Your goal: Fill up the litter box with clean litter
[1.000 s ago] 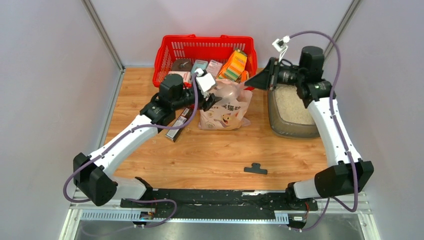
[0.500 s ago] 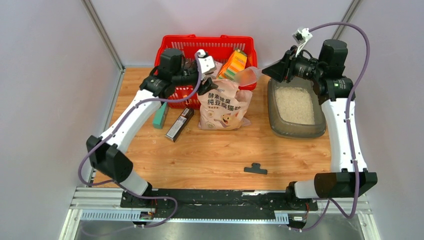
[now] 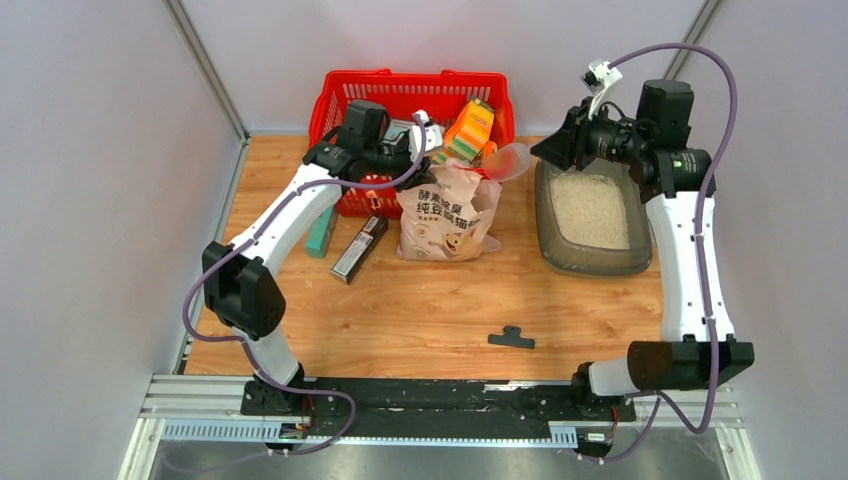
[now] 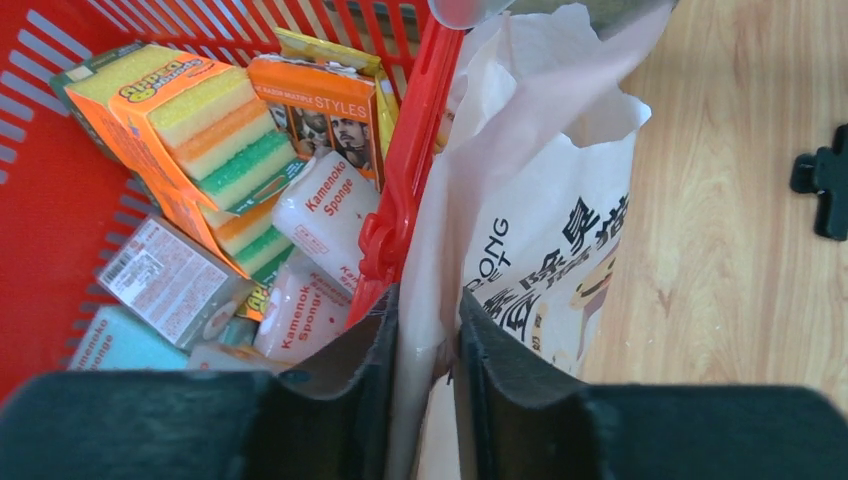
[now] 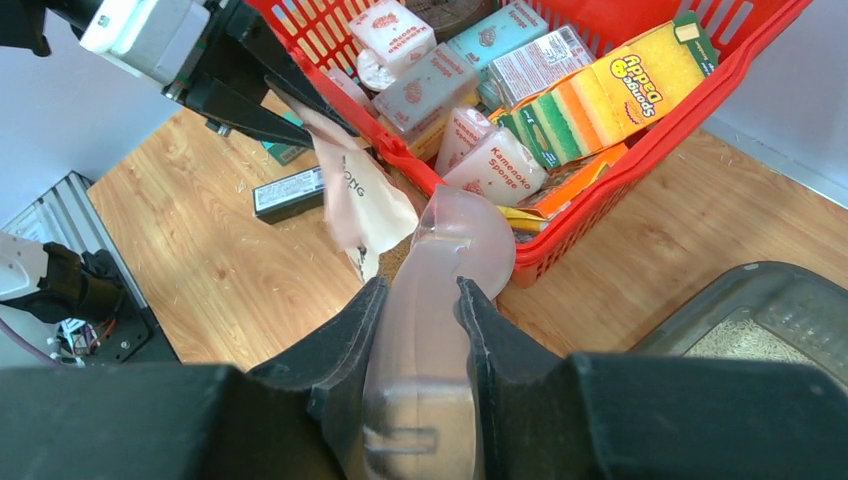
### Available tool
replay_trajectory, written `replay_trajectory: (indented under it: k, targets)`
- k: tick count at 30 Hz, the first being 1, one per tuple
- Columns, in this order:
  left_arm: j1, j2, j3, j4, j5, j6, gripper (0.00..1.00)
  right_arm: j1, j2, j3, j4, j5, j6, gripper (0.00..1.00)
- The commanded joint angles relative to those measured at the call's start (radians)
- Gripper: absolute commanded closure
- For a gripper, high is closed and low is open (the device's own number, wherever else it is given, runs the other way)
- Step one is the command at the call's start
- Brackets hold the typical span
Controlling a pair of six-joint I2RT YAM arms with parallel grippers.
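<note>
The wooden tabletop [image 3: 420, 300] carries a red basket [image 3: 330, 100] far centre, a printed bag [image 3: 447, 215] against its near side, the litter box [image 3: 590, 265] far right, a dark box [image 3: 359, 247] and a teal box [image 3: 321, 230] left, and a black clip [image 3: 511, 338] near centre.

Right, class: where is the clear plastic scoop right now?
In the top view the clear plastic scoop is back right of centre, held in the right gripper, between the right corner of the red mesh basket and the grey-brown plastic litter box.

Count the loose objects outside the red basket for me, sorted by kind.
Litter bag: 1
Litter box: 1
Clear scoop: 1
Small boxes: 2, a teal box and a black box
Black clip: 1
Total: 6
</note>
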Motion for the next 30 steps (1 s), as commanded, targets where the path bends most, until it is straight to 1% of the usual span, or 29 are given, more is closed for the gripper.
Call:
replay_trajectory:
  k: [1, 2, 3, 5, 6, 8, 12, 13, 15, 16, 17, 18, 19, 20, 21, 22, 23, 24, 25, 26, 28, 30]
  targets:
    - [-0.005, -0.053, 0.003, -0.022, 0.063, 0.026, 0.76, 0.008, 0.059, 0.100, -0.098, 0.004, -0.103, 1.00]
    - [-0.007, -0.056, -0.008, -0.022, 0.066, 0.023, 0.80, 0.010, 0.070, 0.117, -0.117, -0.002, -0.116, 1.00]
    - [-0.007, -0.059, -0.012, -0.022, 0.074, 0.018, 0.88, 0.013, 0.086, 0.132, -0.140, -0.010, -0.133, 1.00]
    - [-0.008, -0.073, -0.026, -0.022, 0.077, 0.003, 0.98, 0.025, 0.126, 0.195, -0.225, -0.024, -0.183, 1.00]
    - [-0.010, -0.080, -0.032, -0.019, 0.078, -0.002, 1.00, 0.036, 0.136, 0.209, -0.250, -0.025, -0.199, 1.00]
    - [-0.010, -0.094, -0.057, -0.002, 0.072, -0.034, 1.00, 0.045, 0.143, 0.229, -0.301, -0.027, -0.245, 1.00]
    - [-0.010, -0.145, -0.107, 0.085, 0.065, -0.107, 1.00, 0.094, 0.149, 0.236, -0.385, -0.008, -0.327, 1.00]
    - [-0.010, -0.154, -0.115, 0.100, 0.063, -0.147, 1.00, 0.103, 0.149, 0.233, -0.404, 0.002, -0.332, 1.00]
    - [-0.010, -0.178, -0.140, 0.137, 0.066, -0.181, 1.00, 0.140, 0.148, 0.215, -0.408, 0.044, -0.338, 1.00]
    - [-0.010, -0.191, -0.150, 0.155, 0.066, -0.228, 1.00, 0.152, 0.148, 0.207, -0.405, 0.062, -0.335, 1.00]
    - [-0.010, -0.201, -0.175, 0.174, 0.068, -0.251, 1.00, 0.168, 0.148, 0.201, -0.405, 0.100, -0.332, 1.00]
    - [-0.010, -0.226, -0.190, 0.215, 0.066, -0.279, 1.00, 0.197, 0.149, 0.191, -0.402, 0.119, -0.316, 1.00]
    - [-0.011, -0.240, -0.207, 0.241, 0.065, -0.342, 1.00, 0.209, 0.152, 0.186, -0.395, 0.139, -0.296, 1.00]
    - [-0.013, -0.255, -0.245, 0.269, 0.052, -0.373, 1.00, 0.221, 0.153, 0.181, -0.381, 0.187, -0.268, 1.00]
    - [-0.014, -0.286, -0.265, 0.334, 0.037, -0.417, 1.00, 0.247, 0.151, 0.163, -0.369, 0.218, -0.192, 1.00]
    - [-0.014, -0.301, -0.288, 0.378, 0.029, -0.531, 1.00, 0.266, 0.149, 0.154, -0.329, 0.278, -0.138, 1.00]
    - [-0.014, -0.315, -0.323, 0.405, 0.031, -0.569, 1.00, 0.283, 0.146, 0.143, -0.312, 0.420, -0.090, 1.00]
    - [-0.017, -0.335, -0.337, 0.439, 0.037, -0.593, 1.00, 0.306, 0.149, 0.138, -0.304, 0.477, -0.041, 1.00]
    - [-0.022, -0.344, -0.348, 0.450, 0.034, -0.633, 1.00, 0.310, 0.159, 0.137, -0.302, 0.522, 0.044, 1.00]
    - [-0.034, -0.352, -0.366, 0.453, 0.034, -0.641, 1.00, 0.309, 0.163, 0.134, -0.301, 0.565, 0.092, 1.00]
    - [-0.043, -0.375, -0.383, 0.461, 0.025, -0.643, 1.00, 0.311, 0.169, 0.114, -0.283, 0.564, 0.176, 1.00]
    - [-0.054, -0.387, -0.403, 0.470, 0.012, -0.643, 1.00, 0.314, 0.169, 0.097, -0.257, 0.556, 0.218, 1.00]
